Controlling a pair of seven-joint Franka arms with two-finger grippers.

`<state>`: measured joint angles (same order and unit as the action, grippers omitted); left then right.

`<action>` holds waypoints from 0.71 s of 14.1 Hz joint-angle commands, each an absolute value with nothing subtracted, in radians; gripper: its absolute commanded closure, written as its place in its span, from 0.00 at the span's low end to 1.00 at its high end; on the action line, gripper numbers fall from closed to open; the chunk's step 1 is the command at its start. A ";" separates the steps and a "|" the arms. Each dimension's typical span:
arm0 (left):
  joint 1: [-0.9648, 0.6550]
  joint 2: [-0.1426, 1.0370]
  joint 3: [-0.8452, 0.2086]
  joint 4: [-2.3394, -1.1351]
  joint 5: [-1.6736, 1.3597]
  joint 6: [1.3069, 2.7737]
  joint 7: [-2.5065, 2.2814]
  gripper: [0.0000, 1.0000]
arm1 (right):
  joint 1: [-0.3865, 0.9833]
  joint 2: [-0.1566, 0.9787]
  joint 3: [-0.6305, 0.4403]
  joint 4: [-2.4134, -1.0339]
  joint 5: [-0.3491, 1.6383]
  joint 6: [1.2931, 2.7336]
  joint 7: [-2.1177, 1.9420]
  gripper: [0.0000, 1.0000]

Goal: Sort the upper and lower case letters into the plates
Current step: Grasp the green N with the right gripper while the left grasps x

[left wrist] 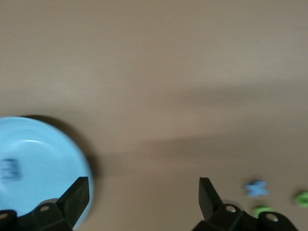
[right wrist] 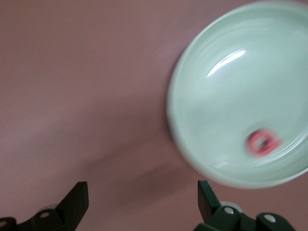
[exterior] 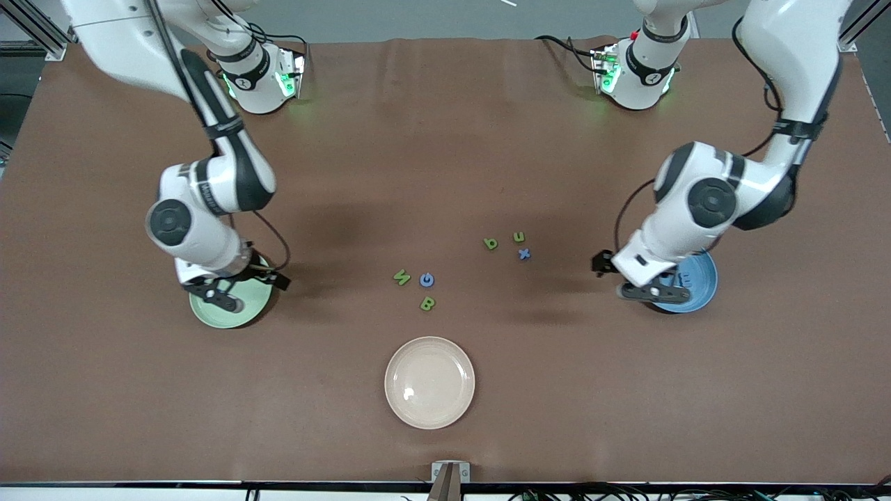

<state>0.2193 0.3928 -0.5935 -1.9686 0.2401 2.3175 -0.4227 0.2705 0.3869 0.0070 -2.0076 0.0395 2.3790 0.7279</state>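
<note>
Front view: resting on the brown table (exterior: 445,139), pale green plate (exterior: 247,306) toward the right arm's end and blue plate (exterior: 696,282) toward the left arm's end, well apart; hovering over the green plate's edge, right gripper (exterior: 219,296); hovering over the blue plate's edge, left gripper (exterior: 651,289); lying between the two plates, six loose letters: green N (exterior: 401,277), blue G (exterior: 427,280) and green B (exterior: 427,303) clustered together, and green b (exterior: 491,243), green u (exterior: 519,237) and blue x (exterior: 524,254) clustered closer to the blue plate; sitting nearest the camera, cream-white plate (exterior: 429,382), holding nothing. Left wrist view: standing wide apart and gripping nothing, the left gripper's (left wrist: 144,192) jaws; showing beside one finger, the blue plate (left wrist: 53,159) with a dark blue letter (left wrist: 10,169) lying in it, too blurred for reading; lying on bare table by the other finger, the blue x (left wrist: 255,187) and two green letters. Right wrist view: spreading wide and holding nothing, the right gripper's (right wrist: 143,192) jaws over bare table; lying just beside them, the pale green plate (right wrist: 231,96), carrying one red letter (right wrist: 262,143), blurred beyond reading.
</note>
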 commanded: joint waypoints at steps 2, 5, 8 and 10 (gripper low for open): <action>0.106 0.494 -0.597 -1.954 0.259 2.379 -0.761 0.00 | 0.426 0.500 0.000 -1.883 0.057 2.375 1.015 0.00; 0.048 0.551 -0.594 -1.941 0.261 2.401 -0.888 0.00 | 0.501 0.569 0.000 -1.797 0.055 2.372 1.196 0.00; 0.011 0.616 -0.591 -1.930 0.320 2.444 -0.966 0.00 | 0.551 0.646 0.000 -1.711 0.055 2.375 1.323 0.00; 0.009 0.659 -0.591 -1.911 0.412 2.448 -1.037 0.00 | 0.587 0.693 0.000 -1.648 0.051 2.372 1.393 0.00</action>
<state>0.0187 0.6080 -0.5948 -1.9509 0.3331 2.4404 -0.9698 0.5515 0.6327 0.0091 -1.7340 0.0425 2.3827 1.3251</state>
